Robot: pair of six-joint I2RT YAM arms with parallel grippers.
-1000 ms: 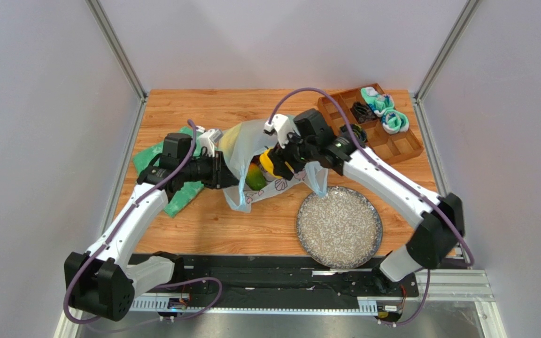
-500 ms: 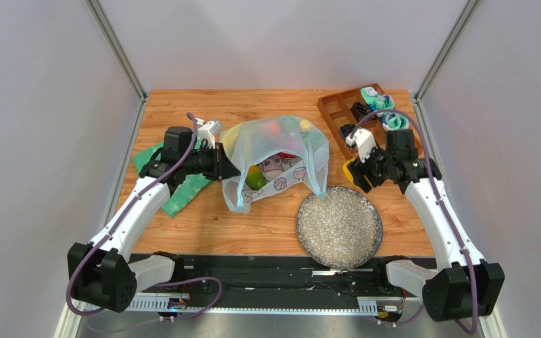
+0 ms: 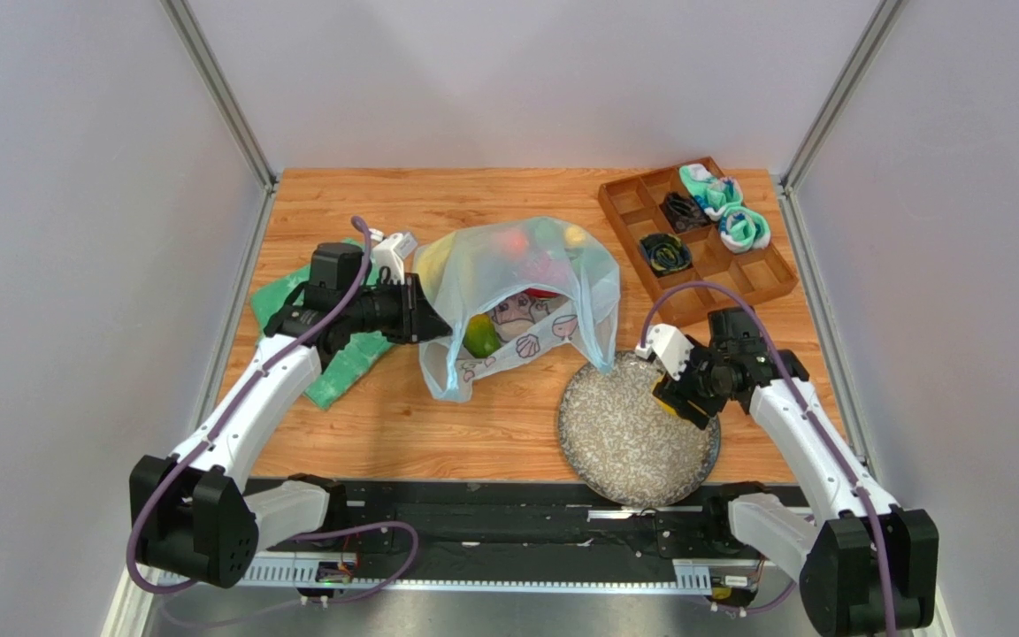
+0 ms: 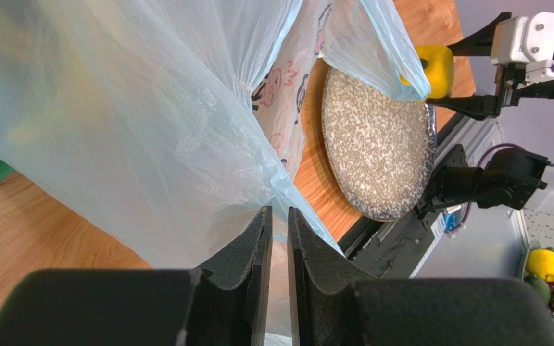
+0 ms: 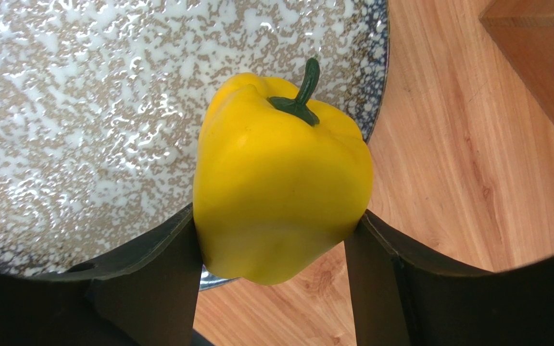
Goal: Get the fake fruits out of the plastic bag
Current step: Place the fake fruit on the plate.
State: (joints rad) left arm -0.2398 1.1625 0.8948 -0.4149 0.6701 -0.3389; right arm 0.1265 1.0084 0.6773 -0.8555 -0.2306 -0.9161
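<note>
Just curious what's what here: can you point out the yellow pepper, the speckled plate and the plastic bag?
yellow pepper (image 5: 280, 180): right wrist view, its body.
speckled plate (image 3: 615, 445): top external view, bare centre.
plastic bag (image 3: 508, 259): top external view, upper surface.

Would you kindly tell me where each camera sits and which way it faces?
Top external: above, behind the bases, looking down at the table; both arms show.
Left wrist: looks along the left gripper, shut on the plastic bag, toward the plate.
Right wrist: looks down past the right gripper holding the yellow pepper at the plate's rim.
Shared: the plate.
</note>
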